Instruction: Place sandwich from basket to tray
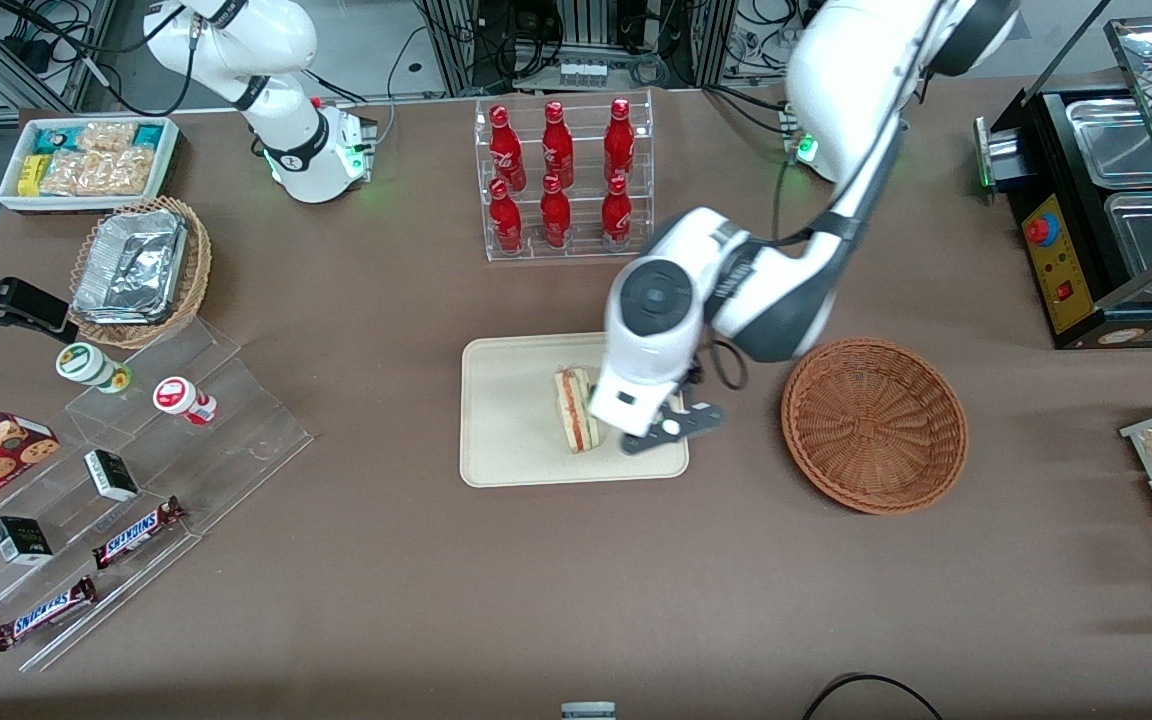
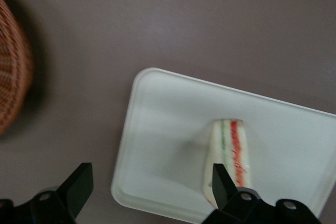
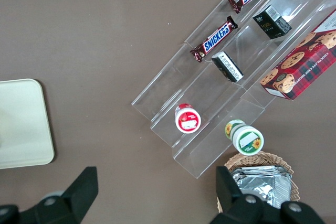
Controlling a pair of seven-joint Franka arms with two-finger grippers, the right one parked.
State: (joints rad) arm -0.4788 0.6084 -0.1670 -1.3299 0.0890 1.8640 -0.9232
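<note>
Sandwich (image 2: 231, 156) stands on tray (image 2: 157, 129), red-green filling showing, gripper (image 2: 147, 184) jaws wide above.

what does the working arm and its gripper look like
The left arm has glossy white rounded shells with dark grey joint sections, a round grey cap on the wrist and a thin black cable looping beside it. A green light glows at its base. The gripper, above the tray beside the sandwich, has two black wedge-shaped fingers, spread open, each with a small round fastener.
</note>
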